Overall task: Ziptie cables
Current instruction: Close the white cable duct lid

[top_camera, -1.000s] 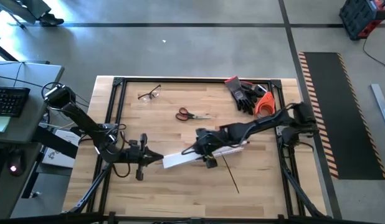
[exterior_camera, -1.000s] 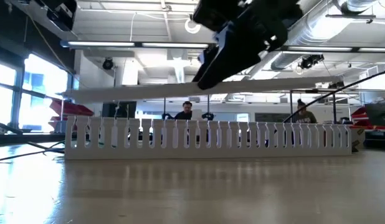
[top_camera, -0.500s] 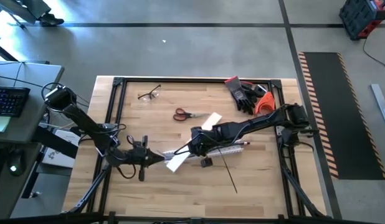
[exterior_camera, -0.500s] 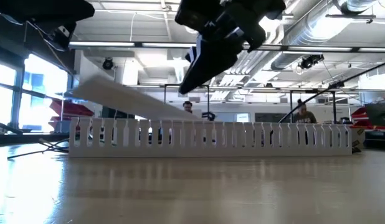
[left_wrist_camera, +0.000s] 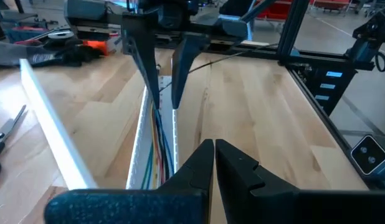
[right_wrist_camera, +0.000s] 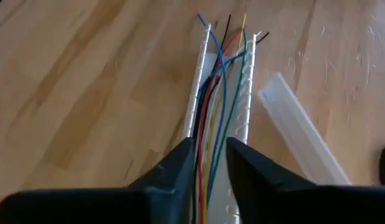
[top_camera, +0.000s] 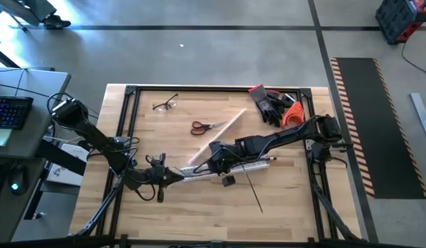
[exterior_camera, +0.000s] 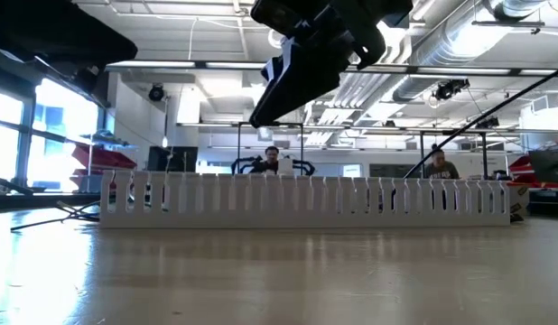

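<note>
Change: the flat white cover strip (top_camera: 218,135) was over the duct a second ago, held at the right hand; it now lies free on the table, swung to a diagonal beside the scissors, and the right hand has pulled in from wide to a narrow gap.
Table (top_camera: 165,207): pale wood top in a black frame, seen whole from above.
Right arm: reaches from the table's right edge toward the middle; the right hand (top_camera: 214,157) hangs over the duct, and I cannot tell whether it touches anything.
Left arm: comes in from the left edge; the left hand (top_camera: 177,176) is at the duct's near-left end, fingers pressed together, nothing between them in its wrist view.
Slotted duct (top_camera: 227,169): white, open on top, long axis running left to right across the table's middle, slightly tilted.
Cables (right_wrist_camera: 212,106): inside the duct, lying along its length; red, blue, green, yellow and black strands show, their ends fanning out past the duct's far end in the right wrist view.
Ziptie (top_camera: 254,189): thin black strip sticking up out of the duct, its free end in the air, just right of the duct's middle, long axis pointing from the duct toward the table's front-right.
Gloves (top_camera: 269,105): back right corner.
Scissors (top_camera: 203,127): red-handled, behind the duct.
Safety glasses (top_camera: 165,105): back left.
</note>
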{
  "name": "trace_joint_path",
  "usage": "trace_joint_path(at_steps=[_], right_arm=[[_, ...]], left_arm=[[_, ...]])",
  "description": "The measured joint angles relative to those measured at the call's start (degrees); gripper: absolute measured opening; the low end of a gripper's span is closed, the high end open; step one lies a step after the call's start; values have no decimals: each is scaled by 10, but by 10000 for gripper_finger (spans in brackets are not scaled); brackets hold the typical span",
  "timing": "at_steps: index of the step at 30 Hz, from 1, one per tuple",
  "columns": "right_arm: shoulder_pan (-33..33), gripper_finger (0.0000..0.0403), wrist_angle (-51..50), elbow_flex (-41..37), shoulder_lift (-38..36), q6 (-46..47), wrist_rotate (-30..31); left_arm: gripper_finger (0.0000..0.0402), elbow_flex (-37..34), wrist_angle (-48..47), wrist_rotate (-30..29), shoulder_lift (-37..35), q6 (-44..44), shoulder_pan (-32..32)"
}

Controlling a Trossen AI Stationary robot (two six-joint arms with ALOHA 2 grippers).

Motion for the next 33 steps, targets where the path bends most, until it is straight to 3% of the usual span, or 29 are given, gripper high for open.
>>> trace_joint_path(at_steps=[4,8,13,17,22,28,33], right_arm=[[-25,136,-1,0,0,-47,-5],[-83,193,-3,0,0,-80,-55],[-154,223,-1,-1,0,-83,-62],[-178,218,-8,0,17,-112,-117],[-182,180,-4,-1,76,-189,-125],[-182,124,38,-1,115,-215,-16],[-184,109,58,-1,116,-231,-17]], left_arm=[[0,0,0,0,0,0,0],[0,0,0,0,0,0,0],[0,0,-20,-16,0,-7,3],[0,0,-60,-40,0,-47,41],[0,0,-111,18,0,-69,137],[4,0,-137,126,0,-64,271],[32,0,-157,214,0,-55,376]])
